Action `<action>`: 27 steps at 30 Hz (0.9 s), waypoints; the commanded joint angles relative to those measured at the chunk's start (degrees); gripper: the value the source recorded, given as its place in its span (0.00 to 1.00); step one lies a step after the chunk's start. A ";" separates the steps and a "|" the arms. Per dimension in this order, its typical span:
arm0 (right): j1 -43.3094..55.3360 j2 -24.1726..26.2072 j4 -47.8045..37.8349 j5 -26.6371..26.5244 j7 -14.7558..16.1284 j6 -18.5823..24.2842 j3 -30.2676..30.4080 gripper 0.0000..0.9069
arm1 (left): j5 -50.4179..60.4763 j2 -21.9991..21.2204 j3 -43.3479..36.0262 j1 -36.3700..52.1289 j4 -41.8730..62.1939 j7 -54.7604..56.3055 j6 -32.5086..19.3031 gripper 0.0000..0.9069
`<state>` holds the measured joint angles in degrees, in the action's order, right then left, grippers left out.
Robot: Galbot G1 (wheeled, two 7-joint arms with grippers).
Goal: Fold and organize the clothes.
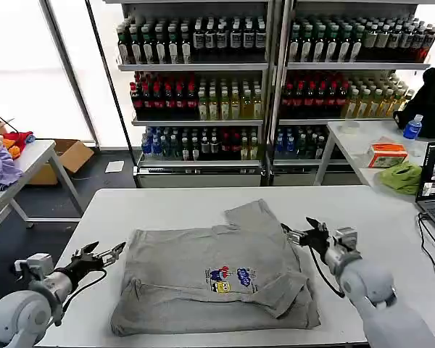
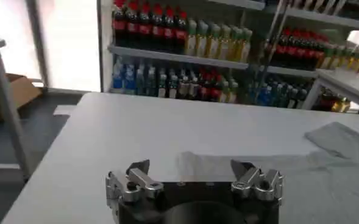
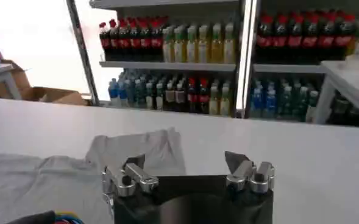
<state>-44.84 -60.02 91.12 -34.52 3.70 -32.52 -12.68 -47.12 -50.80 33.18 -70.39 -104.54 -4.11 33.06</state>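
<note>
Shelves of bottled drinks stand behind a white table (image 1: 203, 206) bearing a half-folded shirt.

Lying on that table, the light grey short-sleeved polo shirt (image 1: 203, 264) with its small multicoloured chest print (image 1: 228, 279) has its near portion folded over, one sleeve (image 1: 255, 217) sticking out toward the shelves. Just off the shirt's left edge hovers the left gripper (image 1: 107, 253), fingers spread and holding nothing; just off its right edge hovers the right gripper (image 1: 302, 233), likewise spread and empty. Judged from this, the next fold probably starts at the far edge, nearest the shelves: pinch only the top layer near a corner, lift low, and carry it across evenly so the print side stays flat without dragging the shirt.
</note>
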 commanded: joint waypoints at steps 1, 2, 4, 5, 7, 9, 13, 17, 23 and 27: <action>15.05 -4.26 -15.92 -0.07 1.48 -0.57 9.22 1.00 | 2.72 1.65 -13.23 13.55 11.96 -3.78 -0.06 1.00; 15.48 -4.94 -16.99 0.42 1.74 -0.54 9.28 1.00 | 2.83 1.40 -13.57 13.94 12.36 -3.82 -0.05 1.00; 15.98 -5.65 -18.57 0.35 2.07 -0.55 9.31 1.00 | 3.01 0.78 -14.19 14.46 13.67 -4.12 -0.05 1.00; 16.23 -6.20 -19.55 0.61 2.03 -0.55 9.47 1.00 | 3.51 0.52 -14.38 14.72 14.08 -4.24 -0.05 1.00; 16.55 -6.55 -20.31 0.78 2.26 -0.38 10.00 1.00 | 4.38 0.05 -14.70 14.94 14.76 -4.93 -0.07 1.00; 16.81 -7.05 -21.31 1.29 2.23 -0.30 10.28 1.00 | 4.80 -0.44 -14.93 15.18 15.21 -4.98 -0.13 1.00; 16.85 -7.76 -22.21 1.49 2.32 -0.26 10.48 1.00 | 5.68 -1.08 -15.29 15.98 16.92 -5.20 -0.66 1.00; 16.30 -8.05 -22.61 2.08 2.56 -0.28 10.87 1.00 | 6.36 -1.69 -15.62 17.76 19.56 -5.13 -1.41 1.00; 15.13 -8.25 -22.58 2.30 2.80 -0.29 10.87 1.00 | 7.26 -2.25 -16.34 19.64 21.71 -4.89 -2.18 1.00; 14.83 -8.45 -23.11 2.39 3.27 -0.27 10.97 0.94 | 7.13 -2.45 -16.74 19.86 22.06 -4.87 -2.14 0.72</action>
<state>-30.96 -67.70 70.22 -32.42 6.62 -32.80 -2.59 -40.91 -53.00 17.87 -53.03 -86.04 -8.57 31.14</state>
